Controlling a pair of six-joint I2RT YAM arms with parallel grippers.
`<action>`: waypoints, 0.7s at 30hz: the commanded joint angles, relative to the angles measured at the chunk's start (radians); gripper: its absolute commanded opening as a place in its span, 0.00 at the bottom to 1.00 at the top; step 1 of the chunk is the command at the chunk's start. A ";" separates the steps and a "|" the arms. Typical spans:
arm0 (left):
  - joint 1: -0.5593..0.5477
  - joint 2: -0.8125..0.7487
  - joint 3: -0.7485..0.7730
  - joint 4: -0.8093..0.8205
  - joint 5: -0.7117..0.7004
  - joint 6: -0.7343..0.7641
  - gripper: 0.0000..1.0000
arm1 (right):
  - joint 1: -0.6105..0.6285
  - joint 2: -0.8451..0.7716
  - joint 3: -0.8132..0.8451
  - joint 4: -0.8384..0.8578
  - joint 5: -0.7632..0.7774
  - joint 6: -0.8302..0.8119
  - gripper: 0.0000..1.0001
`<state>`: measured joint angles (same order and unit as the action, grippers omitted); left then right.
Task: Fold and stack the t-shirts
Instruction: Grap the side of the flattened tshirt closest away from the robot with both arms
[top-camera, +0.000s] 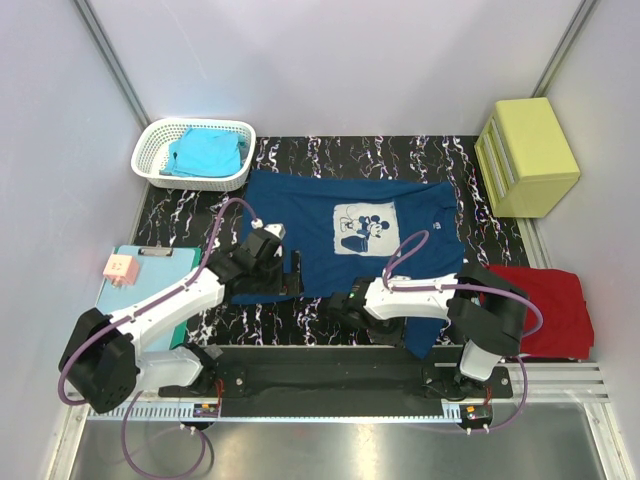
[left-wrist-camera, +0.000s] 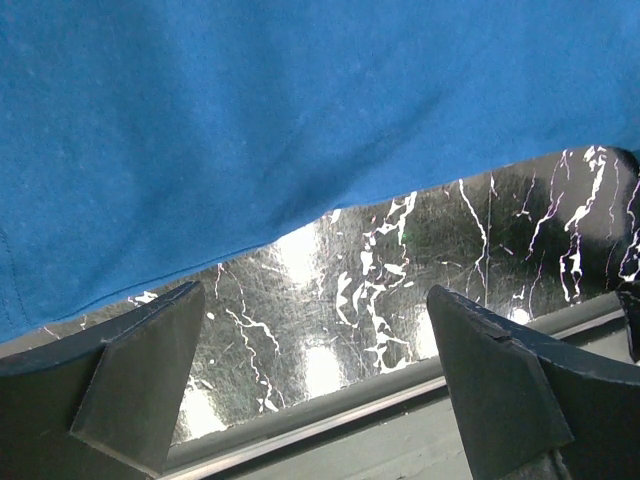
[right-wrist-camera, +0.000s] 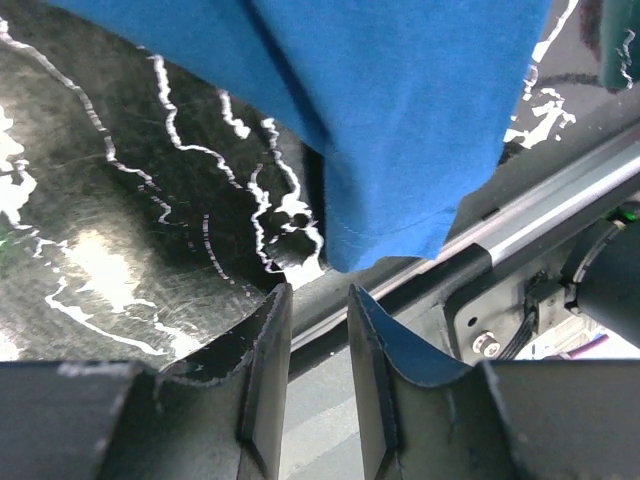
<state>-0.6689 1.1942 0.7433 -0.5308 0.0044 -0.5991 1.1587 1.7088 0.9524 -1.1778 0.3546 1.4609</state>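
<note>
Fingers (left-wrist-camera: 135, 375) of the left gripper (left-wrist-camera: 315, 345) stand wide, those of the right gripper (right-wrist-camera: 318, 340) narrowly parted, both empty, at the near hem of the soft, light navy blue cotton t-shirt (top-camera: 300, 215) spread print-up on the black marbled table (top-camera: 470, 160), probably best pinched at its limp corners.

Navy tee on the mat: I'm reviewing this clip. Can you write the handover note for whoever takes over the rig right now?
Left gripper: open, empty, at the near left hem of the navy tee.
Right gripper: jaws narrowly apart, empty, by a corner of the tee's near edge.
Turquoise tee is in the basket; red tee is at the far right, fold unclear.
Done: navy tee spread flat, print up.
Left: fold it, take out and fold the turquoise one, stack all.
</note>
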 joint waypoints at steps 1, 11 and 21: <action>-0.008 0.008 -0.002 0.018 0.023 0.010 0.99 | 0.009 0.000 0.008 -0.100 0.043 0.094 0.36; -0.014 0.016 0.004 0.018 0.022 0.004 0.99 | 0.009 -0.008 -0.009 -0.178 0.057 0.150 0.32; -0.021 0.015 -0.002 0.018 0.023 -0.001 0.99 | 0.022 -0.080 0.019 -0.123 0.099 0.127 0.31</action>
<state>-0.6830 1.2087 0.7433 -0.5301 0.0132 -0.5999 1.1645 1.6985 0.9413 -1.2930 0.3813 1.5597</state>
